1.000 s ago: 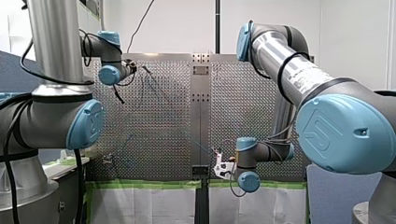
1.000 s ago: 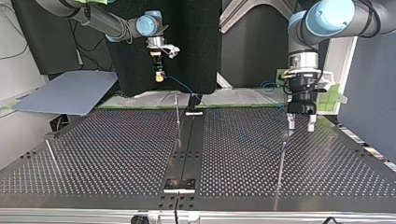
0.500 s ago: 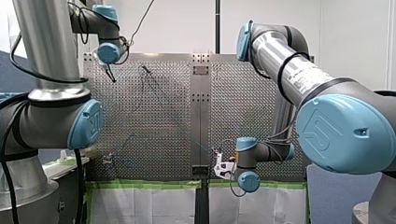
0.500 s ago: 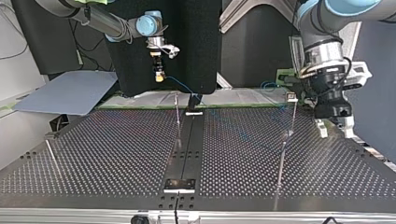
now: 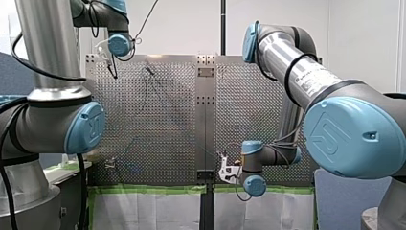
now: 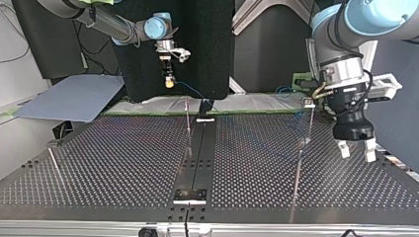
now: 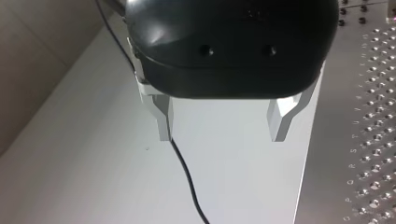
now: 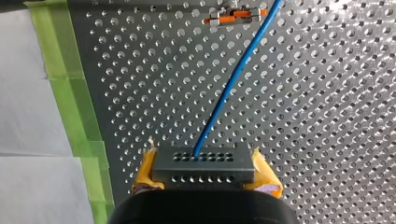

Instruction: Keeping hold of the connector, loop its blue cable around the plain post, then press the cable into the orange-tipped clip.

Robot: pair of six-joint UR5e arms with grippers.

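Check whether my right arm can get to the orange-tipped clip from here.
Probably yes. In the right wrist view the orange-tipped clip lies ahead of the right gripper, with perforated table and the blue cable between them. The gripper is shut on the connector, whose blue cable runs past the clip's end.

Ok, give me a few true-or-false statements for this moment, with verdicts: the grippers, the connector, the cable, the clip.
1. My right gripper is shut on the connector. True.
2. My left gripper holds the blue cable. False: it is open and empty.
3. The blue cable leaves the connector's holed face. True.
4. My right gripper's pads are black. False: they are yellow.
5. The orange-tipped clip lies ahead of my right gripper, on the perforated table. True.
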